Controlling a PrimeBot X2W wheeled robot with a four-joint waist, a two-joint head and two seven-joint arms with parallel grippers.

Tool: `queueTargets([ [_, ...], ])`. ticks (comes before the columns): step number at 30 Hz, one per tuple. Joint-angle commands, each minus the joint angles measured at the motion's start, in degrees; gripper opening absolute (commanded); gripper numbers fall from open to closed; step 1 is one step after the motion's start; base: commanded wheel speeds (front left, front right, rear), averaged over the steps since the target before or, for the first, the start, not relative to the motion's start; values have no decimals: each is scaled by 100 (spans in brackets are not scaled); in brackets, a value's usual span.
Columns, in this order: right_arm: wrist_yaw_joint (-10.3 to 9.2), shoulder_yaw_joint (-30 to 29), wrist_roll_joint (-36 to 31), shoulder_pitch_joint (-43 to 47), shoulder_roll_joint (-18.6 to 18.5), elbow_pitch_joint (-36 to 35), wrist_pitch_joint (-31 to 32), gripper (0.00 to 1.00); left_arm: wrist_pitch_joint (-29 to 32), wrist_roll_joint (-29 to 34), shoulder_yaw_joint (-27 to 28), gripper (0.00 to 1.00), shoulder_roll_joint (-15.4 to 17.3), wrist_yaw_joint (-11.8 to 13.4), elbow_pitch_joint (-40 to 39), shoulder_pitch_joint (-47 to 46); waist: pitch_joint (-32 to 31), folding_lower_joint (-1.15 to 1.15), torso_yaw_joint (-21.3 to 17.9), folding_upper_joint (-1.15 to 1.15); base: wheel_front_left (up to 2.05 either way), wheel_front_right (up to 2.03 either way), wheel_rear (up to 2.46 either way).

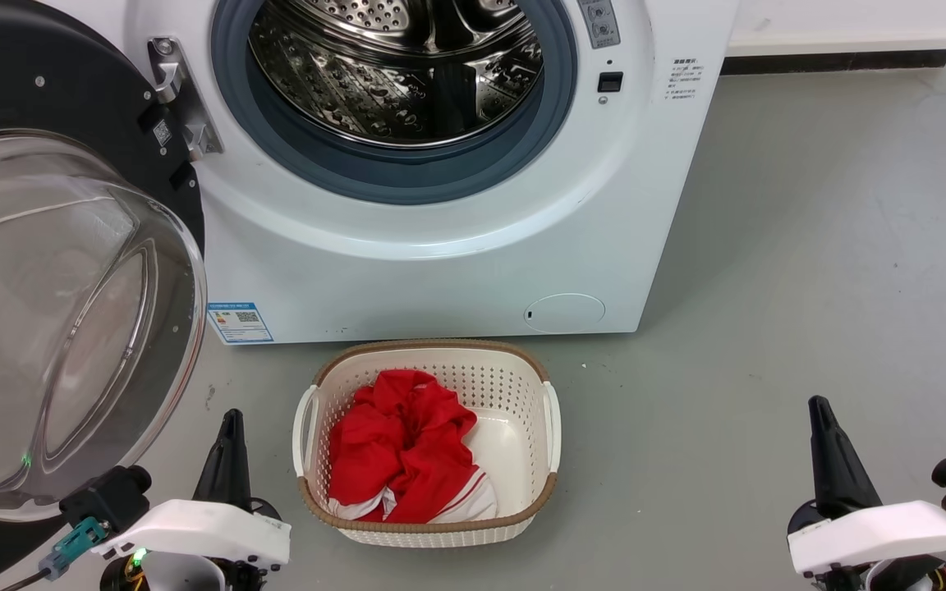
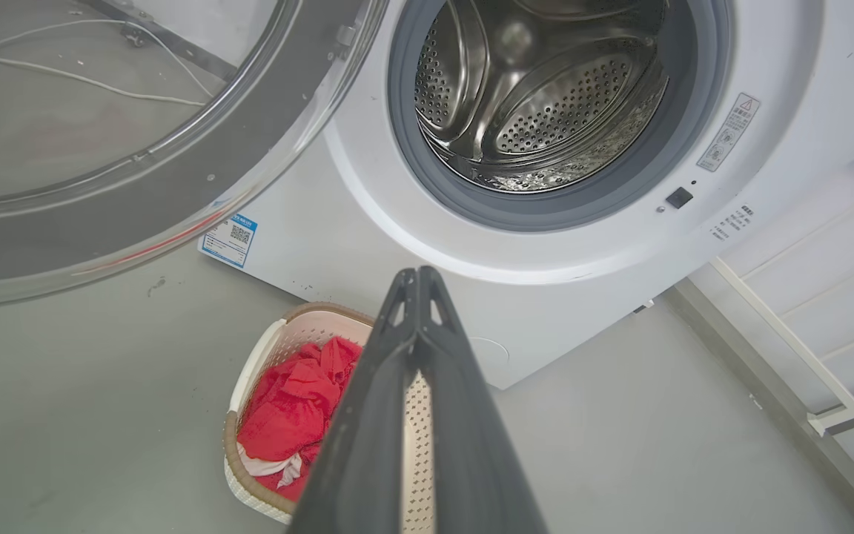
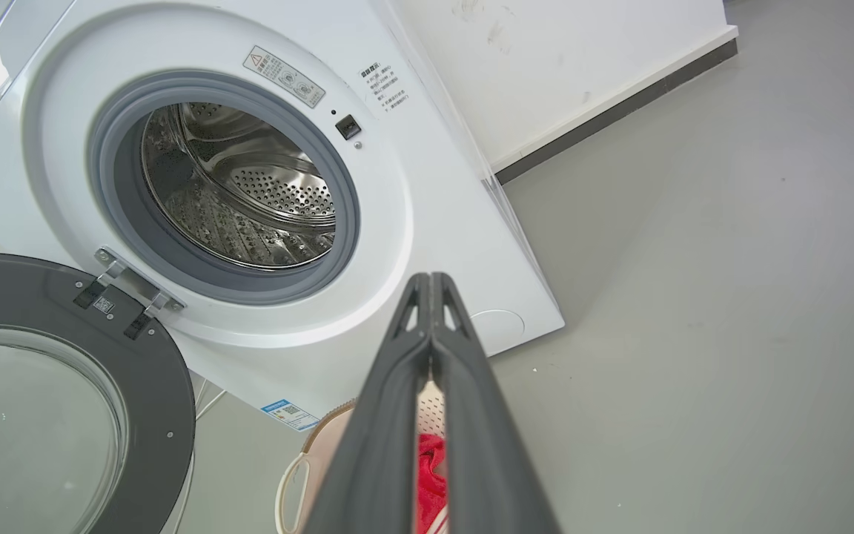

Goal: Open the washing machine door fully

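The white washing machine (image 1: 456, 246) stands ahead with its steel drum (image 1: 395, 70) exposed inside the grey gasket. Its door (image 1: 54, 148), a black disc with a clear bulging glass bowl, is swung wide out to the left on its hinge (image 1: 181, 98). The same door (image 3: 138, 386) shows at the lower left of the right wrist view and the door (image 2: 197, 185) at the upper left of the left wrist view. My left gripper (image 1: 231, 423) is low at the left, shut and empty, just right of the door's glass. My right gripper (image 1: 819, 410) is low at the right, shut, over bare floor.
A white laundry basket (image 1: 551, 419) with a brown rim sits on the grey floor in front of the machine, holding red cloth (image 1: 403, 447). A white wall with dark skirting (image 1: 834, 61) runs behind at the right. White cables (image 2: 64, 78) lie on the floor behind the door.
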Motion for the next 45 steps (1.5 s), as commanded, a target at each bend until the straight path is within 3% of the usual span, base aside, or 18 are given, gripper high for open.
queueTargets([
  [1,-1,-12,308,-189,-60,-40,47,0,55,-280,40,0,11,-33,-86,-141,-8,0,2,0,0,0,0],
  [45,-2,-152,3491,-425,-97,204,768,0,815,-3329,254,0,-52,-230,-58,-226,-167,0,27,0,0,0,0],
])
